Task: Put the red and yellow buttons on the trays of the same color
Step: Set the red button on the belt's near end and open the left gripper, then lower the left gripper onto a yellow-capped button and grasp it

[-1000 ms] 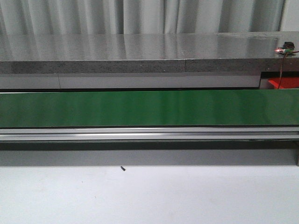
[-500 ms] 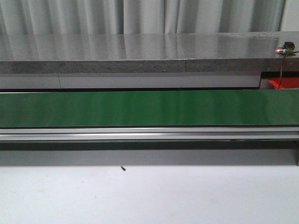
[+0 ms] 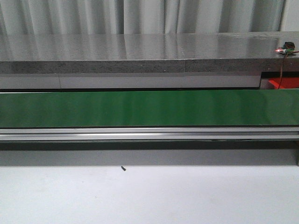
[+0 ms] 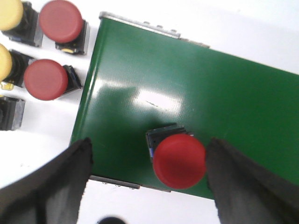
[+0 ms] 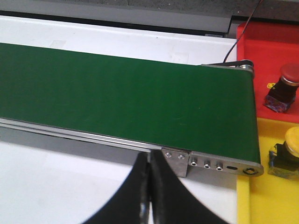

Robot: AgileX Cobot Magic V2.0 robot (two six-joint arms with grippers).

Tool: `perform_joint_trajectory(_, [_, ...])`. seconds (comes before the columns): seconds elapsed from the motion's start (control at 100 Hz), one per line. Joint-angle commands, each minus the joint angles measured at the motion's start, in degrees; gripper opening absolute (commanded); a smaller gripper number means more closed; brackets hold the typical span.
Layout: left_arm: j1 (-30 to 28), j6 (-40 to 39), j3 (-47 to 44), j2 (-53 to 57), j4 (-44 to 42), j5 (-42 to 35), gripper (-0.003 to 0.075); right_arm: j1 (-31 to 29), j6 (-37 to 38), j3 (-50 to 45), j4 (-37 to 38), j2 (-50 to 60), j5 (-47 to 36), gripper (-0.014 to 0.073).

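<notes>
- Red button (image 4: 179, 161) sits on the green belt (image 4: 196, 93), close to the belt's near rail edge, black base under the cap.
- Left gripper (image 4: 149, 182) straddles it, jaws spread wide, both fingers (image 4: 56, 186) clear of the cap – released, nothing held.
- Front view over the last second: no change at all, belt (image 3: 149, 108) bare there, no arms in sight. So nothing has reached mid-belt yet; this looks like the feed step, sorting not begun for this one.
- Supply beside the belt end on the white table: two red buttons (image 4: 60, 21), yellow caps (image 4: 8, 13) partly cut off by the frame.
- Far end, right wrist view: red tray (image 5: 271, 46) already has a red button (image 5: 285, 81), yellow tray (image 5: 266, 177) has a yellow button (image 5: 292, 149). Both trays butt against the belt end.
- Right gripper (image 5: 148, 196) clenched, fingertips together, empty, hanging over the white table just short of the belt rail.
- Room: belt surface open along its whole length; the button's closeness to the rail is the tight spot, probably risky if nudged.
</notes>
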State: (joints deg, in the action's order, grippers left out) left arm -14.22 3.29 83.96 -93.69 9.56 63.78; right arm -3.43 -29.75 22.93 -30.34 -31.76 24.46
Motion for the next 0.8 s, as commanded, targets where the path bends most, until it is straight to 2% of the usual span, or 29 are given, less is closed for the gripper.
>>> perform_joint_trajectory(0.0, [0.4,0.6,1.8,4.9,1.9,-2.3,0.0501,0.2,-0.4,1.5,-0.5,0.0,-2.9,-0.0068])
perform_joint_trajectory(0.26, [-2.4,0.6,1.8,8.3,1.3,-3.5,0.0501,0.2,-0.4,1.5,-0.5,0.0,-2.9,-0.0068])
perform_joint_trajectory(0.58, [-13.6,0.6,1.3,8.0,1.2,-3.2,0.0501,0.2,-0.4,1.5,-0.5,0.0,-2.9,-0.0068])
perform_joint_trajectory(0.79, [-19.6,0.6,1.3,3.6,1.2,-2.1,0.0495,0.2,-0.4,1.5,-0.5,0.0,-2.9,-0.0068])
